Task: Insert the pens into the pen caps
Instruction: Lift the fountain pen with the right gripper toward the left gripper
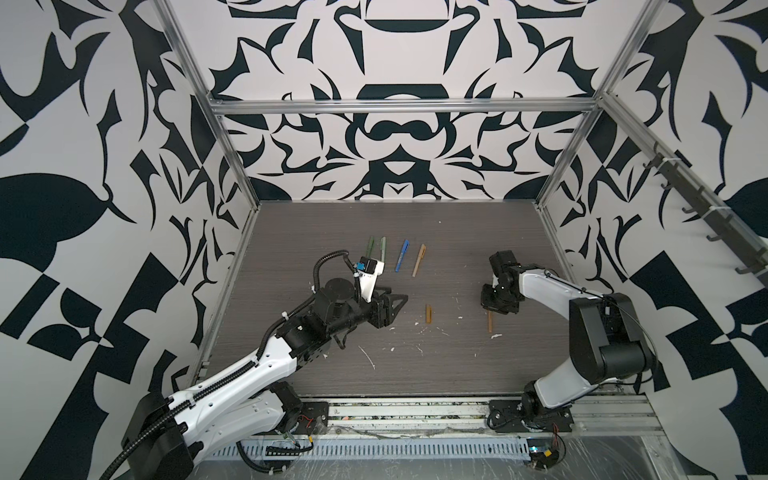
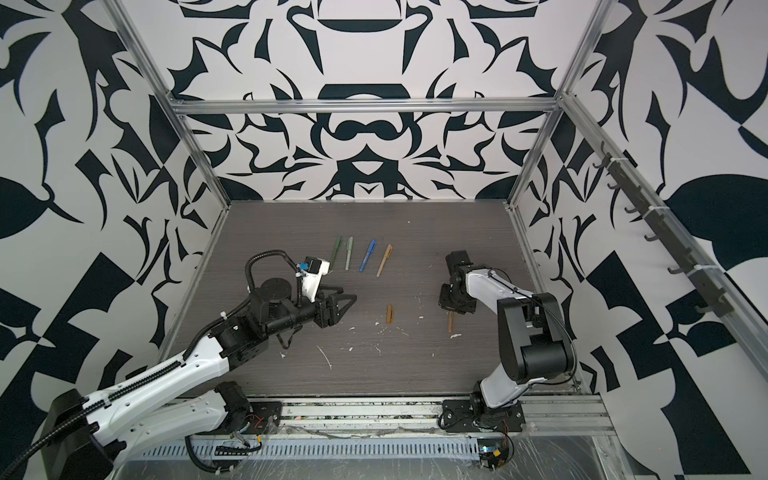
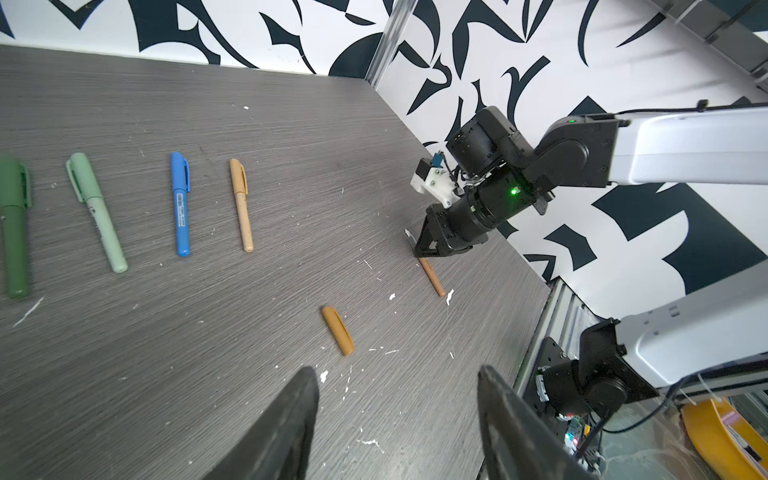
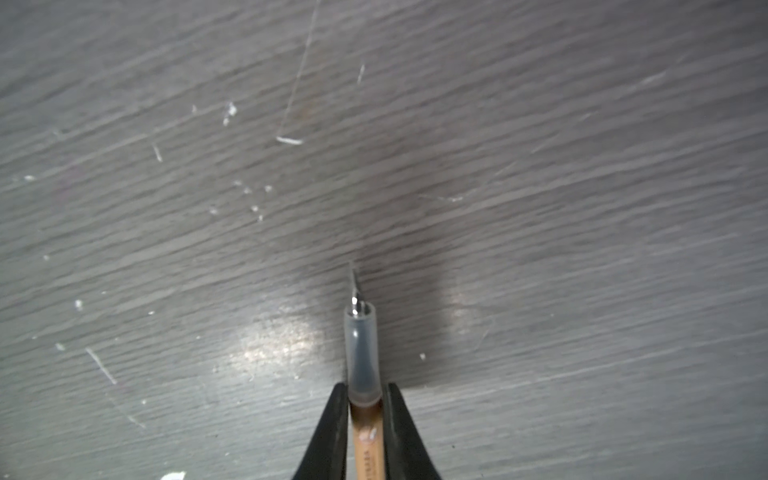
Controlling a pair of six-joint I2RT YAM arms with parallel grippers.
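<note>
Right hand point(image 4: 365, 399) shut on orange-brown pen point(image 4: 366, 440) near tip end; pen on surface point(image 4: 166, 249), right of orange-brown cap point(image 3: 338, 331). Left hand point(image 3: 397, 382) open, empty, near cap. Pen likely light, stiff, slick: hold barrel.

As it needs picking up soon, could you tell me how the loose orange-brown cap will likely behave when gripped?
The orange-brown cap looks like a short rigid plastic tube, so probably stiff and light. Round-bodied, it may roll if nudged, though its side clip should limit that.
</note>
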